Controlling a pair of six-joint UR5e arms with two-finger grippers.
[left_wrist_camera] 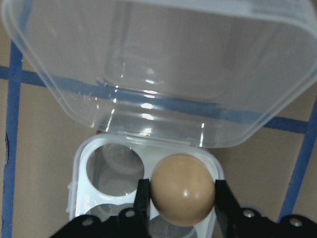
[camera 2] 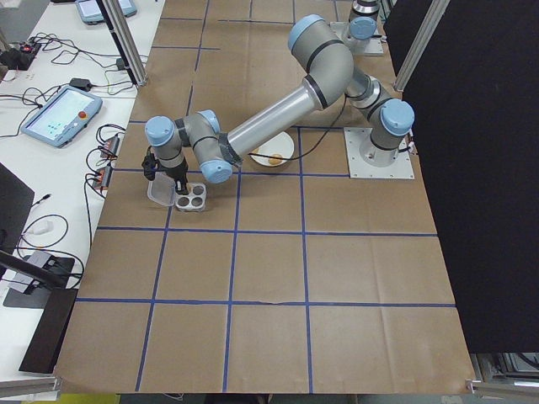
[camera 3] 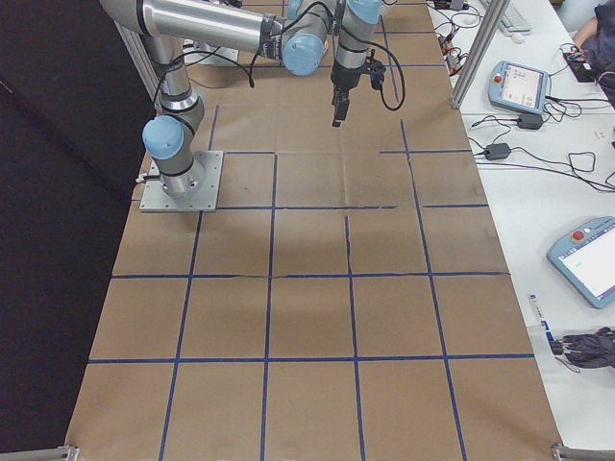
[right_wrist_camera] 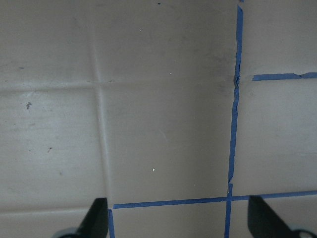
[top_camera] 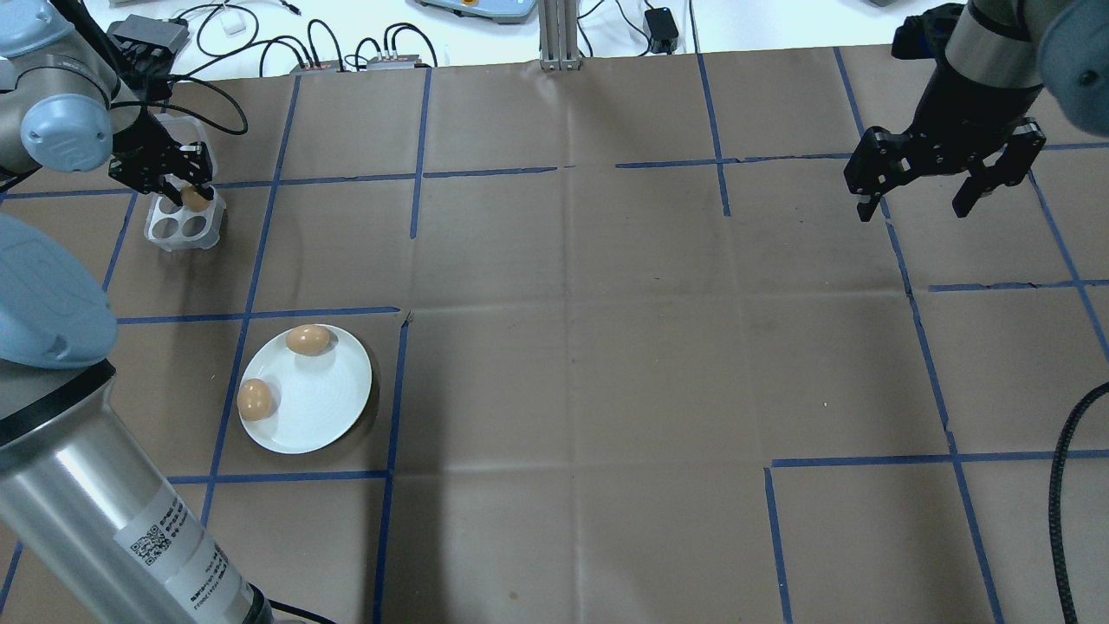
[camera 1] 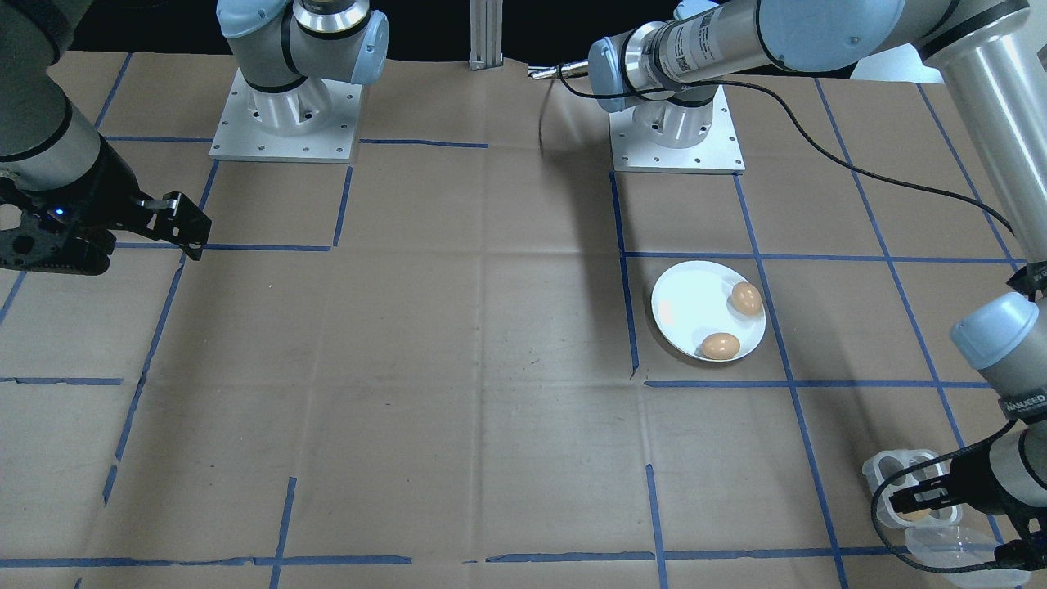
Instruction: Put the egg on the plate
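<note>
Left pincer [left_wrist_camera: 181, 198] is closed on a brown egg [left_wrist_camera: 182, 189], held at the egg tray [top_camera: 180, 224] beside the open lid [left_wrist_camera: 163, 69]. Right pincer [top_camera: 917, 206] hangs open above bare bench [top_camera: 606, 347]. The plate [top_camera: 321, 407], well apart from the tray, carries two eggs [top_camera: 308, 339] at its rim.

Glossy white plate [top_camera: 325, 407], white plastic egg tray [left_wrist_camera: 148, 163], matt creased brown paper table cover [top_camera: 606, 347].

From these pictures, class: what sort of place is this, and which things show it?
Probably a robotics lab: two arms bolted to a paper-covered table gridded with blue tape, teach pendants and cables on side benches, and the left end effector closed on an egg.
</note>
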